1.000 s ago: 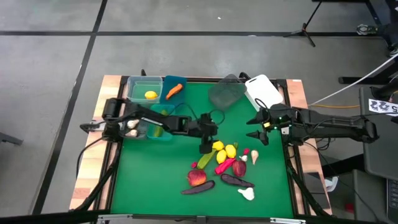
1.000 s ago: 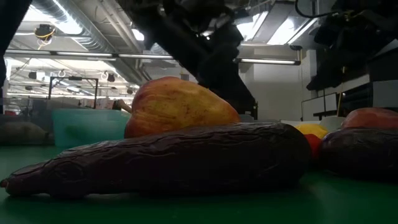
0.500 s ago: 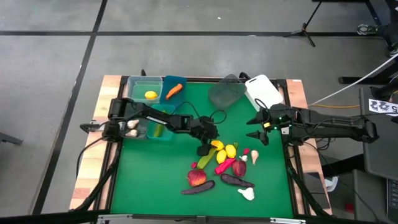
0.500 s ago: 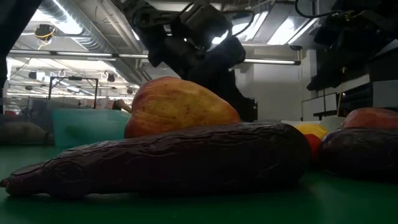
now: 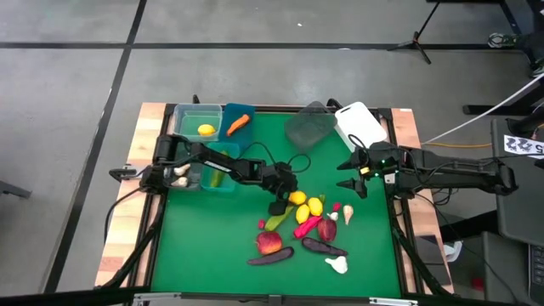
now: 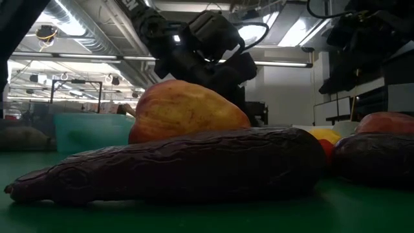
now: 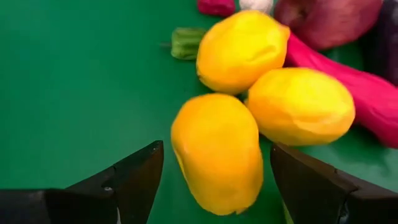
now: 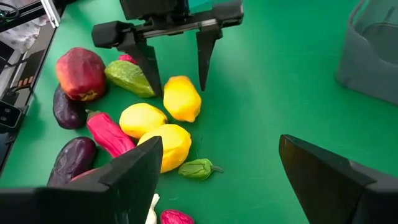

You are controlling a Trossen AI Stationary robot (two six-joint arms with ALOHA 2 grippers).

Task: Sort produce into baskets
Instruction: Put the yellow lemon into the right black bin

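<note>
The left gripper [image 7: 214, 171] stands part open, one finger either side of the nearest lemon [image 7: 217, 149], not yet closed on it; the right wrist view shows the same straddle from the far side, fingers down at the mat around that lemon [image 8: 182, 98]; two more lemons [image 8: 143, 118] lie touching it. The right gripper [image 5: 352, 181] hangs open and empty near the pile, beside the white cutting board. Progress, judged from the high view: early; one lemon [image 5: 206, 130] sits in the green basket [image 5: 189, 113], a carrot [image 5: 239, 122] in the blue basket [image 5: 235, 110], something green in the teal basket [image 5: 219, 180]; the grey basket [image 5: 308, 127] looks empty. Left to sort: three lemons, an apple [image 5: 269, 243], eggplants [image 5: 270, 256], a pepper [image 5: 306, 227], a cucumber [image 5: 277, 221], garlic [image 5: 337, 265] and small bits nearby. The surface is a green mat [image 5: 212, 238] on a wooden table [image 5: 123, 229]; beyond lies a grey floor with dark seams; the low view shows ceiling lights and ducts.
</note>
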